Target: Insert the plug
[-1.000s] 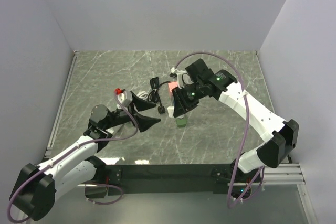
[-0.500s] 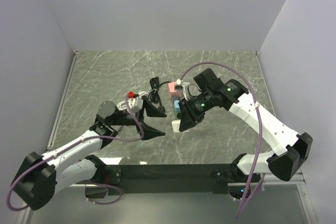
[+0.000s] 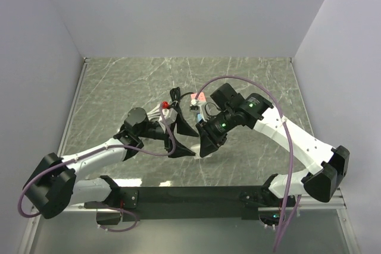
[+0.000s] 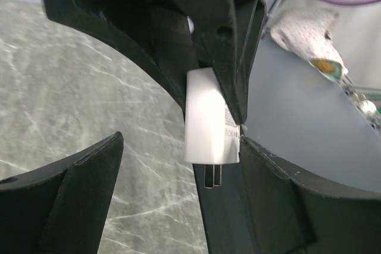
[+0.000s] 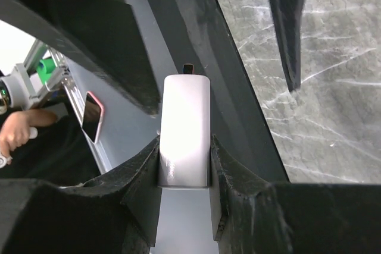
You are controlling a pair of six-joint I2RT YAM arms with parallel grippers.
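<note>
A: Which pincer carried the plug, and in what manner?

B: The right gripper; its two fingers were clamped on the flat sides of the white plug, as the right wrist view showed; one prong was visible at the far end of the body.

A: Where was the plug located?

B: Above the marbled tabletop, toward its near middle; in the left wrist view it hung with two prongs pointing downward in frame, within the gap of the left gripper; whether it touched either left finger could not be told; in the top view the right gripper partly hid it.

A: What was the state of the left pincer?

B: Spread wide and holding nothing; the two grippers stood tip to tip, just beside one another.

A: What else was shown?

B: A coiled black cable and a pink object lay on the tabletop behind the grippers; the right arm partly hid the pink object.
</note>
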